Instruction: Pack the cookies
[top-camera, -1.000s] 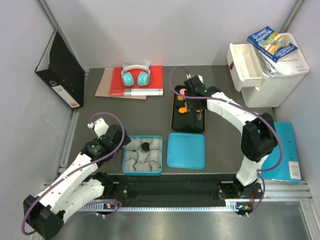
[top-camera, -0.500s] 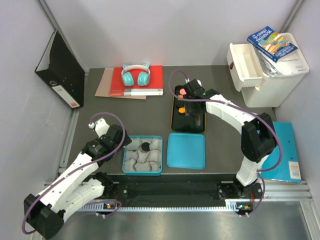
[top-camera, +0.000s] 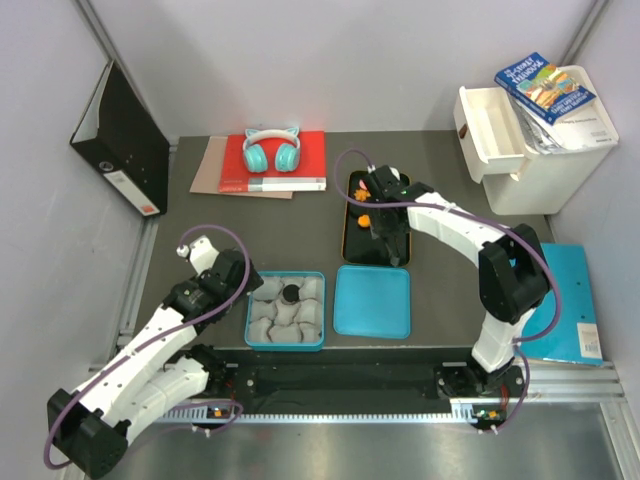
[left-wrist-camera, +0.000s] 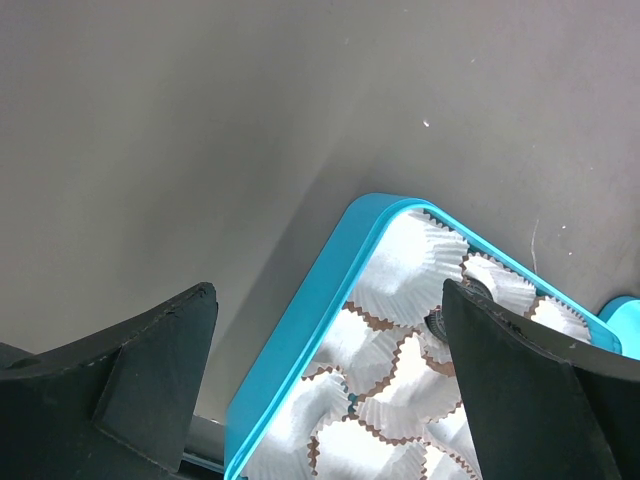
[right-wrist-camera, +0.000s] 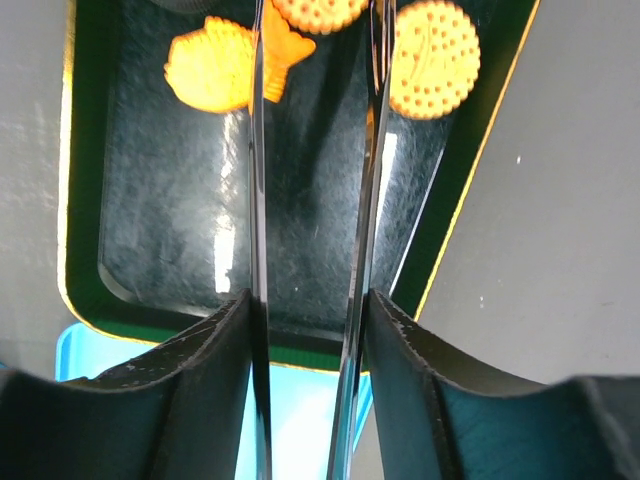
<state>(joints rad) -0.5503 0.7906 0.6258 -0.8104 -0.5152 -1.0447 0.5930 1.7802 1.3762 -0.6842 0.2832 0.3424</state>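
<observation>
Here, left jaws wide over the teal box (left-wrist-camera: 305, 325) edge; right jaws narrow on metal tongs astride an orange cookie (right-wrist-camera: 320, 12) (grip unclear).

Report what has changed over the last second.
The right gripper moved along the black tray toward the arm bases and is now by the orange cookies. Whether its tongs grasped one is unclear. The left gripper, cyan box and lid stayed put.

Starting at the red book (top-camera: 305, 150) by the back wall: teal cat-ear headphones (top-camera: 271, 151) lie on it, a brown folder (top-camera: 208, 172) pokes out beneath. Well left, a black binder (top-camera: 120, 140). Far right, a white drawer unit (top-camera: 545, 155), paperback (top-camera: 545, 87) on top.
</observation>
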